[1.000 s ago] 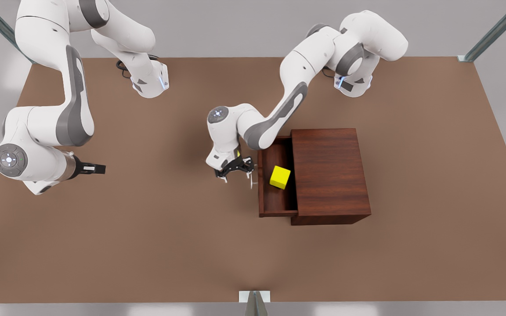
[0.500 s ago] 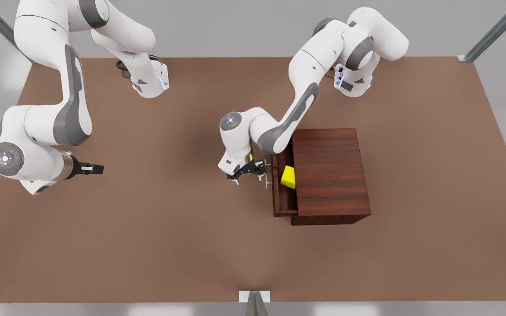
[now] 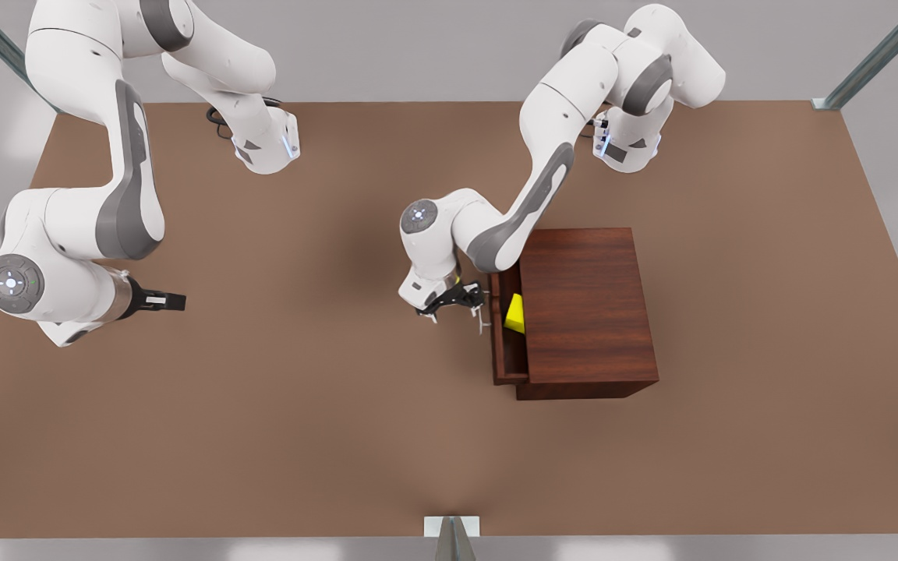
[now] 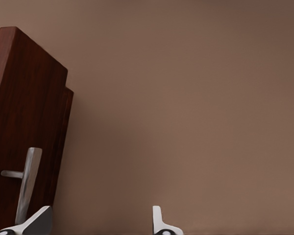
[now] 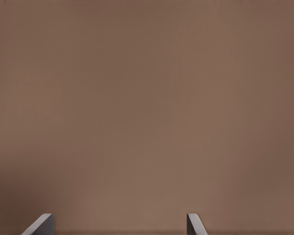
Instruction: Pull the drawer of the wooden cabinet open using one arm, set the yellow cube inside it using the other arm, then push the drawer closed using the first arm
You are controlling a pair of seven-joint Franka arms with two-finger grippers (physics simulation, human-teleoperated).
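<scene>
Left gripper [image 3: 461, 302], fingers spread, presses the handle [image 3: 482, 313] so our drawer [image 3: 500, 335] closes over the yellow cube [image 3: 516, 314]; right gripper [image 3: 154, 299] (open) waits aside.

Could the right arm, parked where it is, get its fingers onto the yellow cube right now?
Probably not. The yellow cube sits in the half-open drawer, partly under the wooden cabinet top, with the left gripper at the handle. The open right gripper waits far across the table.

I see a brown table [image 3: 277, 405] carrying one wooden cabinet [image 3: 585, 312], which stands toward the front view's right.
</scene>
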